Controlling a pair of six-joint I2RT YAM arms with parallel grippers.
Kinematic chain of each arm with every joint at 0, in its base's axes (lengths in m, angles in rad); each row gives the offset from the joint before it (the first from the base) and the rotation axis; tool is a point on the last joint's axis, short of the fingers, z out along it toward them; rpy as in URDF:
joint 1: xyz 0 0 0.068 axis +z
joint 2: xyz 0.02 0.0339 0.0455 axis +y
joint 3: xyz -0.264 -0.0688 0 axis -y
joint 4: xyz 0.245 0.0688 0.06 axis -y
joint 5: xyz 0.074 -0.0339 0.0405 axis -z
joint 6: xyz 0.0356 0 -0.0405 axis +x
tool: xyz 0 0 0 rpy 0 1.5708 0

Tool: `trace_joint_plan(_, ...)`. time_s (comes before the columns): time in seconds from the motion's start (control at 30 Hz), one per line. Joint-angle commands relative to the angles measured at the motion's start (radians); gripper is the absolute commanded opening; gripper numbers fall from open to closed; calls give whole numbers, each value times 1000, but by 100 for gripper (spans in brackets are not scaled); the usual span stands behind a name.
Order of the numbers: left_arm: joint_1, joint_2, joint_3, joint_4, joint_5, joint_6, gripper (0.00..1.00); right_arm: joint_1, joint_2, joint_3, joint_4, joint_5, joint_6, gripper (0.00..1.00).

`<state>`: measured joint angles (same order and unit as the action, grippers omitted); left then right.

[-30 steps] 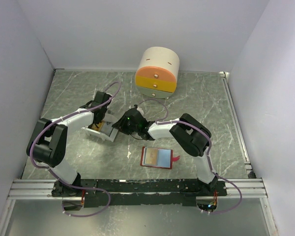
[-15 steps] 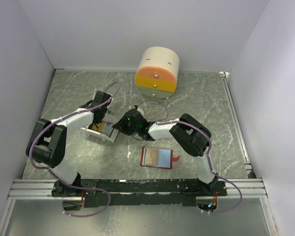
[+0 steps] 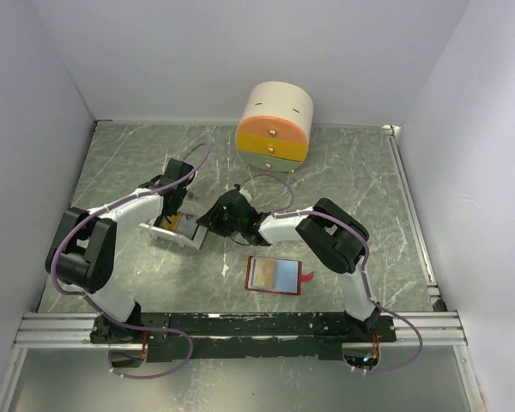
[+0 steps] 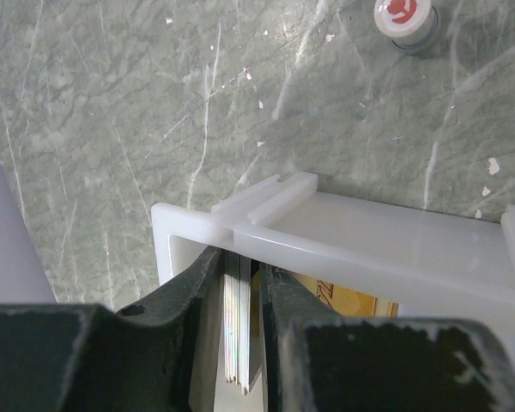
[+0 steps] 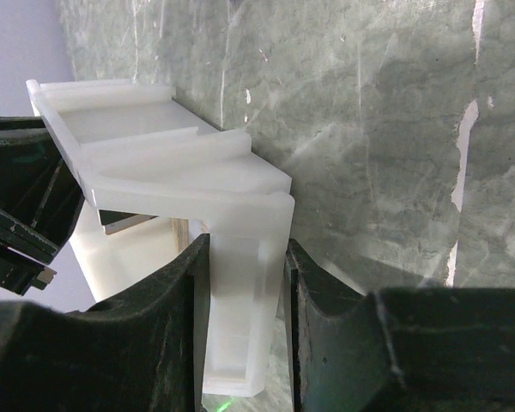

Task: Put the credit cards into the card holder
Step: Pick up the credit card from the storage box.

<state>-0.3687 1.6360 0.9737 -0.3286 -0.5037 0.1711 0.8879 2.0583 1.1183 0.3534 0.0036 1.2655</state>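
Green marble table [image 3: 360, 189], white walls: one tray [image 3: 173, 232], one holder [image 3: 275, 275], one drawer box [image 3: 275, 124].
So the left gripper [image 4: 240, 275] pinches a thin stack of cards [image 4: 238, 335] standing on edge in the tray's end, too tight to count, with one orange card [image 4: 352, 300] flat inside. The right gripper [image 5: 245, 257] clamps the tray wall. The red holder lies open near the front, long axis left-right, tab pointing right.

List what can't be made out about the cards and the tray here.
Credit cards: count and faces, left wrist view; the left gripper pinches the stack, only edges show.
White tray: contents, top view; left gripper and right gripper cover it.
Card holder: whether any card sits inside, top view; too small.
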Motion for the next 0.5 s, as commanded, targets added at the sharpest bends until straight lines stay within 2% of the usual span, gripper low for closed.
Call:
trace_joint_plan(0.0, 30, -18, 22, -12, -168, 37, 29, -6, 2, -28, -148, 19, -63, 33)
trace_joint_plan(0.3, 26, -7, 18, -6, -160, 41, 37, -6, 3, -31, -142, 14, -61, 33)
trace_joint_plan(0.47, 11, -33, 2, 22, -170, 54, 36, -6, 5, -27, -142, 14, -60, 33)
